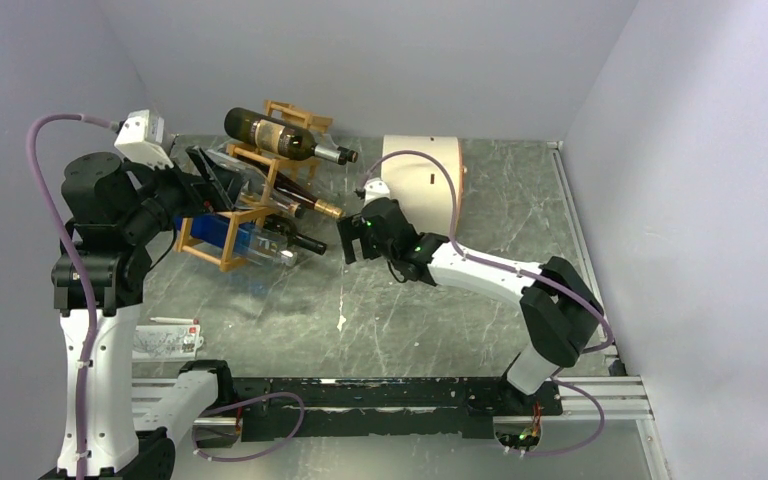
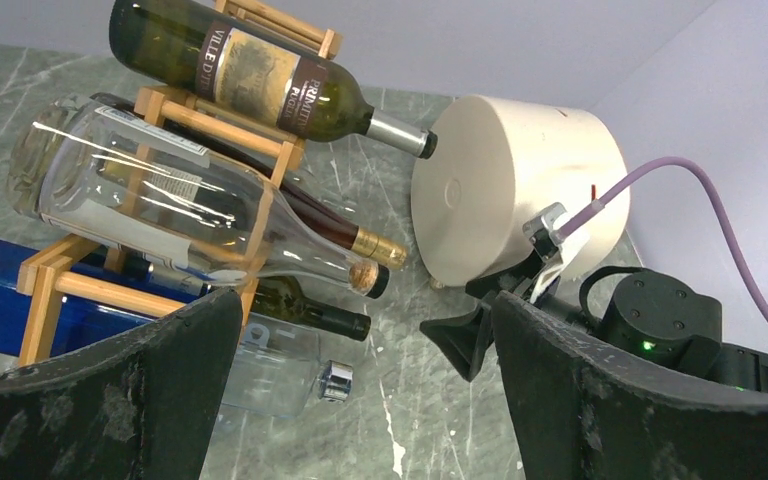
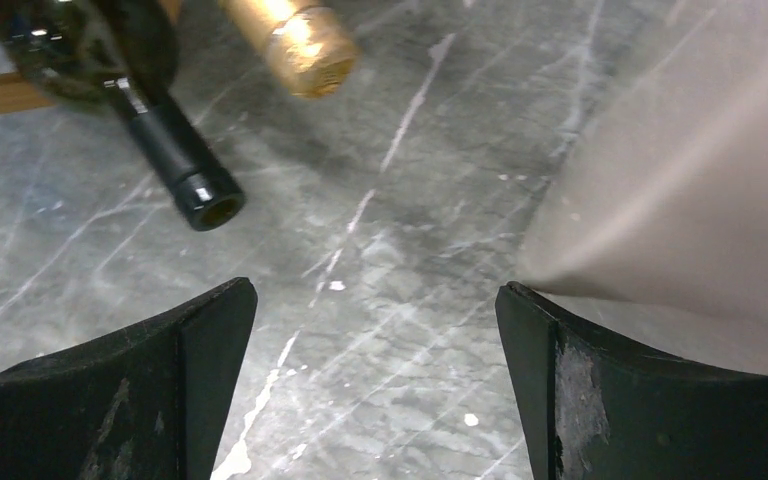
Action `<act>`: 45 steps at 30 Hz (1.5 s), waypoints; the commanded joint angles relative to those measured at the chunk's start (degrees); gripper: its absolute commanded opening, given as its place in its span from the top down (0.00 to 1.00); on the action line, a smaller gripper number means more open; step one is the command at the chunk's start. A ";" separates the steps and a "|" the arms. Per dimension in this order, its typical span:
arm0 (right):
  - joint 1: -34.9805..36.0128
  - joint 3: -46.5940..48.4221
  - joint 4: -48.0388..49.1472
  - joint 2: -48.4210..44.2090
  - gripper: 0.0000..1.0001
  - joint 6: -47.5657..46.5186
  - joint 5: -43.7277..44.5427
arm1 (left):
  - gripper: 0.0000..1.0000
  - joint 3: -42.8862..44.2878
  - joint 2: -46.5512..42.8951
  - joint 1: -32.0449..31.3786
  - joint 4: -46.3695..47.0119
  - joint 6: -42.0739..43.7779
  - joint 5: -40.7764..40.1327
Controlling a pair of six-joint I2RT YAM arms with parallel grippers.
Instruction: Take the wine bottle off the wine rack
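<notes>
Wine bottle (image 1: 305, 203) with gold-foil neck rests in the wine rack (image 1: 298, 112); left gripper (image 2: 365, 310) and right gripper (image 3: 375, 300) gape empty. Approach step: the right must reach and pinch that neck.

the wine rack (image 1: 260, 190) stands far left on the table (image 1: 440, 320), bottles (image 1: 275, 135) lying in it; the drum (image 1: 422, 185) sits to its right.

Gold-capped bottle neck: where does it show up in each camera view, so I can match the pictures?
Top external: the gold-capped bottle neck pokes out of the wine rack, left of centre.
Left wrist: centre of the picture.
Right wrist: at the top edge, left of centre.
Shared landmark: the black-capped bottle neck next to it.
</notes>
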 commanded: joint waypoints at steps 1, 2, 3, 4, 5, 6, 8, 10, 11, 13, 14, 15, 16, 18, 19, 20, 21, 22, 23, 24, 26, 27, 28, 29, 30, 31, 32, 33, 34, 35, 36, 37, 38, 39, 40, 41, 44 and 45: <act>-3.15 -1.66 4.72 0.24 0.04 -1.08 6.61 | 0.01 -0.65 -0.67 0.43 -1.18 -0.89 1.53; -3.90 -1.67 4.77 0.50 0.04 -1.09 6.51 | 0.01 -0.86 -0.70 0.43 -1.25 -0.90 1.75; -4.78 -1.60 4.68 0.79 0.04 -1.07 6.62 | 0.01 -1.03 -0.80 0.47 -1.22 -0.91 1.92; -5.61 -1.58 4.66 1.07 0.04 -1.14 6.78 | 0.01 -1.23 -0.93 0.48 -1.17 -0.91 2.00; -6.45 -1.64 4.77 1.24 0.04 -1.15 6.88 | 0.01 -1.43 -0.97 0.50 -1.16 -0.91 2.01; -7.48 -1.89 5.05 1.36 0.04 -1.27 6.60 | 0.01 -1.58 -1.09 0.44 -1.19 -0.91 1.87; -9.60 -2.37 5.88 1.27 0.04 -1.37 6.08 | 0.01 -1.73 -1.14 0.43 -1.31 -0.91 1.94; -11.84 -2.62 6.54 1.36 0.04 -1.42 5.49 | 0.01 -1.77 -1.07 0.44 -1.62 -0.91 1.84; -12.86 -2.49 6.58 1.51 0.04 -1.41 5.52 | 0.01 -1.81 -1.11 0.43 -1.79 -0.91 1.65; -14.76 -2.16 6.70 1.82 0.04 -1.71 5.73 | 0.01 -2.18 -1.22 0.43 -2.23 -0.91 1.42; -15.43 -2.04 6.94 1.95 0.04 -2.07 5.98 | 0.01 -2.43 -1.30 0.43 -2.48 -0.91 1.29; -16.10 -1.83 7.02 2.09 0.04 -2.32 6.24 | 0.01 -2.70 -1.48 0.43 -2.66 -0.86 1.21; -17.06 -1.64 7.21 2.31 0.04 -2.65 6.39 | 0.01 -2.89 -1.53 0.45 -2.98 -0.74 0.97; -18.54 -1.21 7.40 2.68 0.04 -3.09 6.56 | 0.01 -3.32 -1.79 0.48 -3.57 -0.59 0.56; -19.28 -1.08 7.65 2.96 0.04 -3.31 6.72 | 0.01 -3.51 -1.96 0.44 -3.90 -0.44 0.39; -20.10 -0.86 7.84 3.21 0.04 -3.52 6.71 | 0.01 -3.84 -2.08 0.43 -4.32 -0.35 0.23; -20.92 -0.62 7.98 3.55 0.04 -3.68 6.49 | 0.01 -4.08 -2.30 0.43 -4.66 -0.25 0.05; -21.14 -0.16 7.81 3.95 0.04 -3.79 6.05 | 0.01 -4.36 -2.48 0.44 -5.03 -0.14 -0.31; -21.20 0.48 7.35 4.29 0.04 -3.94 5.72 | 0.01 -4.63 -2.77 0.47 -5.60 -0.07 -0.72; -21.19 1.59 6.71 4.52 0.04 -3.84 5.02 | 0.01 -4.77 -2.85 0.44 -6.18 0.03 -1.11; -21.18 2.75 5.95 4.61 0.04 -2.95 1.29 | 0.01 -4.89 -3.05 0.43 -8.00 0.34 -1.70; -20.98 3.10 5.97 4.49 0.04 -2.25 -0.73 | 0.01 -4.94 -3.15 0.43 -8.99 0.67 -2.04; -20.10 3.47 5.81 4.24 0.04 -1.62 -1.72 | 0.01 -5.28 -3.56 0.43 -9.65 0.92 -2.53; -18.53 3.85 5.77 3.78 0.04 -1.11 -2.10 | 0.01 -5.70 -3.92 0.43 -10.47 1.16 -3.72; -16.42 4.05 5.97 3.29 0.04 -1.00 -2.65 | 0.01 -6.28 -4.26 0.43 -11.15 1.13 -5.07; -14.99 4.47 6.17 3.03 0.04 -0.68 -3.48 | 0.01 -6.78 -4.50 0.45 -12.03 0.91 -6.76; -13.69 4.94 6.38 2.83 0.03 -0.15 -4.71 | 0.01 -7.05 -4.56 0.43 -13.14 0.53 -9.11; -12.80 5.35 6.60 2.55 0.03 0.40 -6.16 | 0.01 -7.24 -4.68 0.45 -14.19 0.01 -11.51; -11.99 5.59 7.08 2.33 0.03 0.68 -7.61 | 0.01 -7.75 -4.69 0.44 -14.98 -0.66 -14.09; -11.32 5.61 7.84 2.08 0.04 0.89 -8.52 | 0.01 -8.26 -4.47 0.43 -16.25 -2.68 -17.12; -11.10 5.75 8.34 1.90 0.03 1.26 -9.74 | 0.04 -8.91 -3.91 0.43 -17.19 -4.29 -19.58; -11.03 5.84 8.54 1.84 0.03 1.74 -11.02 | 0.09 -9.46 -3.25 0.43 -17.58 -5.20 -21.17; -11.06 5.89 8.60 1.58 0.03 2.16 -12.02 | 0.13 -9.96 -2.32 0.46 -17.79 -6.20 -21.95; -11.06 5.79 8.59 1.27 0.03 2.35 -12.48 | 0.16 -10.21 -1.29 0.43 -17.80 -7.24 -22.32; -11.06 5.63 8.53 0.81 0.03 2.46 -12.79 | 0.20 -10.28 -0.37 0.46 -17.82 -8.67 -22.72; -11.06 5.07 8.57 0.19 0.03 2.69 -13.09 | 0.25 -10.26 0.63 0.46 -17.81 -10.22 -23.32; -11.31 2.77 9.58 -1.77 0.03 3.59 -15.52 | 0.34 -12.04 1.52 0.44 -13.62 -14.41 -23.47; -11.36 2.48 8.93 -2.10 0.03 3.91 -16.70 | 0.34 -12.90 1.73 0.43 -11.50 -15.50 -22.36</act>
